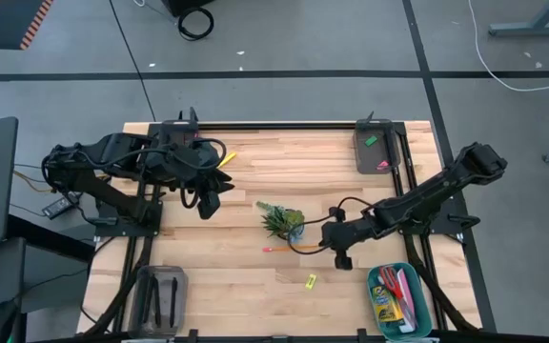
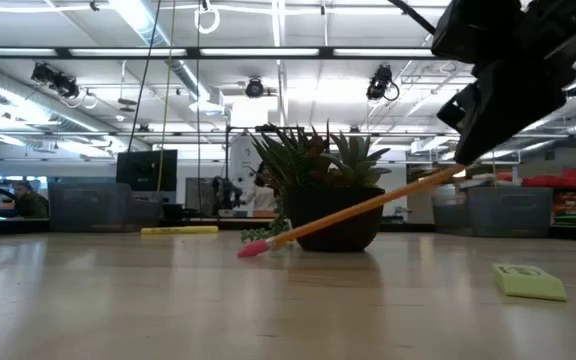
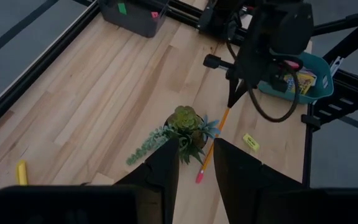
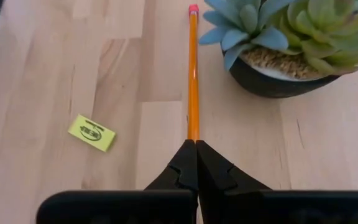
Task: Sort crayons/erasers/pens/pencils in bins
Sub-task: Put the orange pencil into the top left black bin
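The right gripper [image 4: 194, 146] is pinched shut on one end of the orange pencil [image 4: 193, 74], just in front of the potted plant [image 1: 282, 221]; the pencil slopes down so its pink eraser tip rests on the table [image 1: 255, 171] beside the pot. To do this lift well, I judge the arm should rise straight up (the tip lies close to the leaves) before swinging away. A yellow eraser [image 1: 311, 280] lies nearer the front edge than the plant. The teal bin [image 1: 421, 314] sits well to the plant's right front. To the left of the plant, the left gripper [image 3: 194, 158] hovers with fingers apart, empty. Farthest back stands a dark grey bin [image 1: 366, 154].
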